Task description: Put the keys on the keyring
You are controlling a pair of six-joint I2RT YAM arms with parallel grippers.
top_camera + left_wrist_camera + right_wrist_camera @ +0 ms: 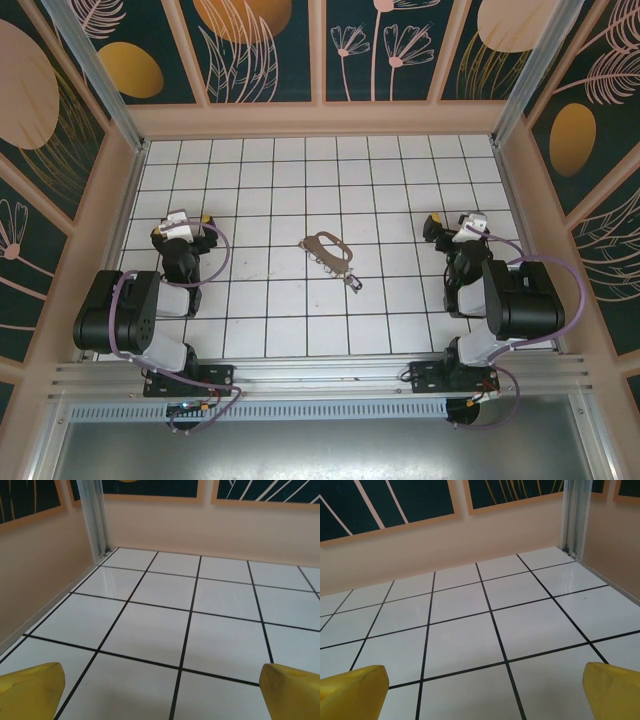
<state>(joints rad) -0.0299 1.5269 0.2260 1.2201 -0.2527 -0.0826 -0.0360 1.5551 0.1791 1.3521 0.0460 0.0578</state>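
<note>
The tan-grey strap loop of the keyring (pixel 328 248) lies flat in the middle of the tiled floor, its metal hardware at the lower right end. A tiny dark cluster of keys (pixel 353 281) rests right at that end; I cannot tell whether they touch. My left gripper (pixel 183 222) sits far to the left, open, its yellow fingertips (pixel 30 692) wide apart over bare tile. On the far right my right gripper (pixel 455 225) is open too, with yellow fingertips (pixel 612 690) spread and nothing between them.
White tiled floor (pixel 300 190) with black grout lines is boxed in by peach walls and aluminium corner posts (pixel 97 520). Purple cables (pixel 222 255) loop beside both arms. An aluminium rail (pixel 320 375) runs along the near edge.
</note>
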